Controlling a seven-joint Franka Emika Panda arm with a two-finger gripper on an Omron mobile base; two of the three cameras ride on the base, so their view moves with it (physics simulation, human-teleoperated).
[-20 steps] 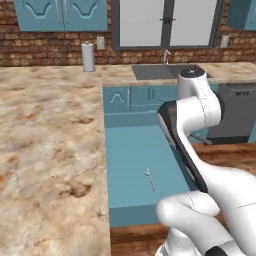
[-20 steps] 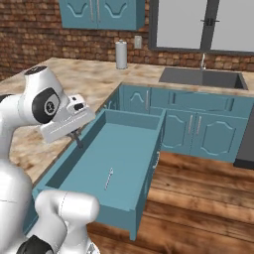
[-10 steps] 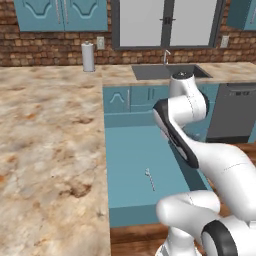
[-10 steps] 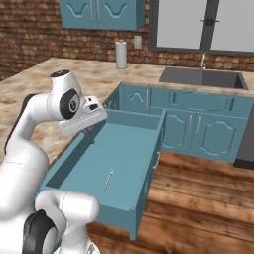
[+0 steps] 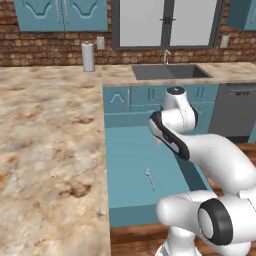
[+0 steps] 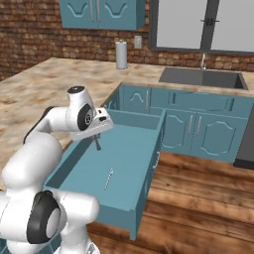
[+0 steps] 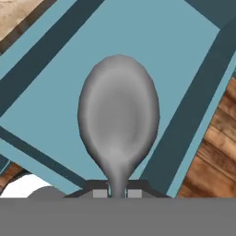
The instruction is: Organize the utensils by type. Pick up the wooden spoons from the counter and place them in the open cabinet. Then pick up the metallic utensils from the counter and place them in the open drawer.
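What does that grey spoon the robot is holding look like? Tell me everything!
The grey spoon is dull dark metal, with a smooth oval bowl that narrows into a thin neck. The hand pinches that neck between its fingertips, so the bowl sticks out past them and the rest of the handle is hidden. It hangs above the open drawer, over its teal floor, touching nothing but the hand.

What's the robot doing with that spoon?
The robot's pincer is shut on a grey spoon, holding it by the handle above the open drawer. A thin silver utensil already lies flat on the drawer's floor. It looks like the spoon is about to go in beside it, though it has not been let go yet.
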